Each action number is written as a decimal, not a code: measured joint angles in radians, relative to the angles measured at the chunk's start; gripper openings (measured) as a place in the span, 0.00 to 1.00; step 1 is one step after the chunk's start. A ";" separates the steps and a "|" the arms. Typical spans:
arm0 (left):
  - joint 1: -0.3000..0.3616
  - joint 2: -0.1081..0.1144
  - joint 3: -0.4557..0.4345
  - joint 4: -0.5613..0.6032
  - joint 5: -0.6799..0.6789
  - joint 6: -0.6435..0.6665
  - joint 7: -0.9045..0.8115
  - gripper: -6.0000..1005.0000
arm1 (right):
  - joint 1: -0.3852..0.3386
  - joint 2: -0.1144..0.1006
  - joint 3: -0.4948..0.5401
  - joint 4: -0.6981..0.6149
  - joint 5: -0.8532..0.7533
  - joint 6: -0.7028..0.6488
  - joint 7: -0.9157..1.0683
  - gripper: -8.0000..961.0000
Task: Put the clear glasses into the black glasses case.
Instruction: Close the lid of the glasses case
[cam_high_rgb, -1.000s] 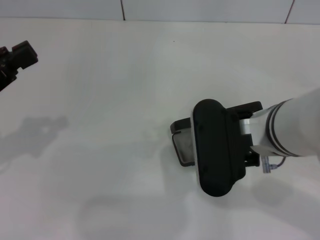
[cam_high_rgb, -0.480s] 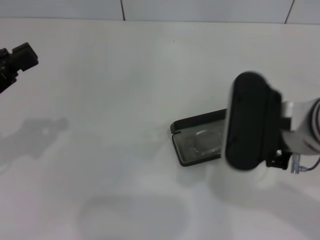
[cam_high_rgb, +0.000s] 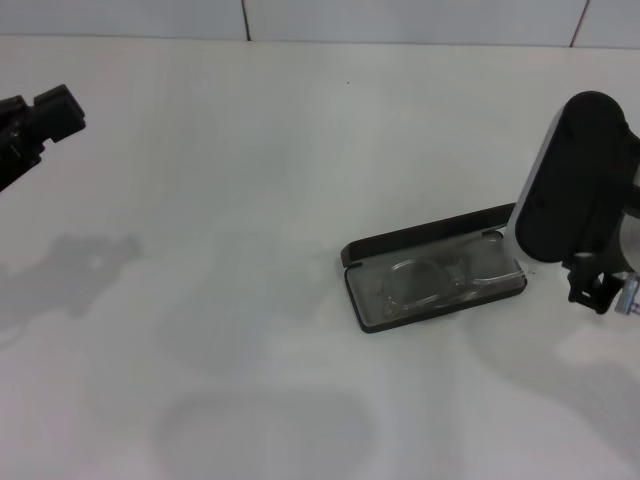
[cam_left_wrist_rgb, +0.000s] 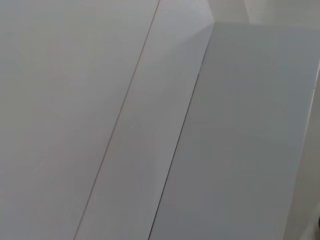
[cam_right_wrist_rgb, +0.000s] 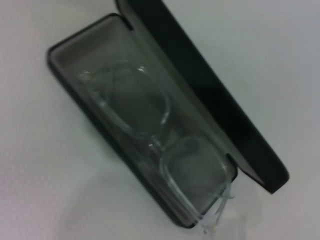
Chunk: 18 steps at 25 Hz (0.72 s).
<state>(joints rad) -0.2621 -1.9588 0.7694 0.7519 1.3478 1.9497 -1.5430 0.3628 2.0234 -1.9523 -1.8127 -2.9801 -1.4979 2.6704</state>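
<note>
Transparent colourless plastic glasses (cam_high_rgb: 432, 280) lying inside open matte black rectangular case (cam_high_rgb: 372, 312) on white table (cam_high_rgb: 250, 200), one temple tip poking over case's end. Right gripper (cam_high_rgb: 596, 285) just beside that end, apart; finger spacing impossible to tell. Left gripper (cam_high_rgb: 40, 115) parked far off.

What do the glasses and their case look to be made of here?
The clear glasses look like colourless transparent plastic: the grey lining shows through frame and lenses, and edges catch faint highlights. The black glasses case seems a rigid shell with a matte black finish, showing no sharp reflections; its material could be plastic or a covered board. Its lining looks soft grey, possibly fabric.
</note>
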 joint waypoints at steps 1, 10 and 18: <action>0.000 0.000 0.000 0.001 0.000 0.000 -0.002 0.11 | -0.002 0.000 0.003 0.010 0.000 0.017 -0.003 0.04; -0.006 0.000 0.001 -0.003 0.001 0.000 -0.016 0.11 | 0.003 -0.001 0.021 0.123 0.008 0.158 -0.024 0.01; -0.011 -0.004 0.001 -0.005 0.003 0.000 -0.017 0.11 | 0.025 -0.001 0.028 0.194 0.055 0.221 -0.047 0.01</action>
<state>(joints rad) -0.2730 -1.9628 0.7700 0.7471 1.3503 1.9495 -1.5601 0.3881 2.0226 -1.9242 -1.6189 -2.9252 -1.2766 2.6230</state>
